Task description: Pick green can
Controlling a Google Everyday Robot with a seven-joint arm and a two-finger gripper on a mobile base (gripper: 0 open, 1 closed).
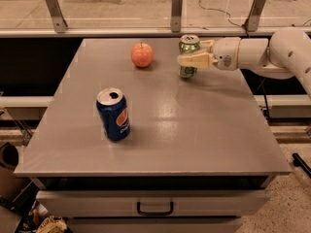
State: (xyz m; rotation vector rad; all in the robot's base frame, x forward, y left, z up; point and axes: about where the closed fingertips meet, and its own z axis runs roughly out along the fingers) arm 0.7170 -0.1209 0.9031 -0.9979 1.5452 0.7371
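Observation:
The green can [188,56], pale green with a silver top, is upright at the far right of the grey table [194,130]. My gripper [190,52] reaches in from the right and is shut on the can. One cream finger [195,59] crosses the can's front and the other lies behind it. The can's base looks to be just off the table top. The white arm [262,52] extends off the right edge of the view.
A red apple [142,55] lies left of the green can at the far middle. A blue can [113,114] with a red-white logo stands at the front left. A railing with metal posts [177,9] runs behind the table. A drawer handle [154,208] shows below the front edge.

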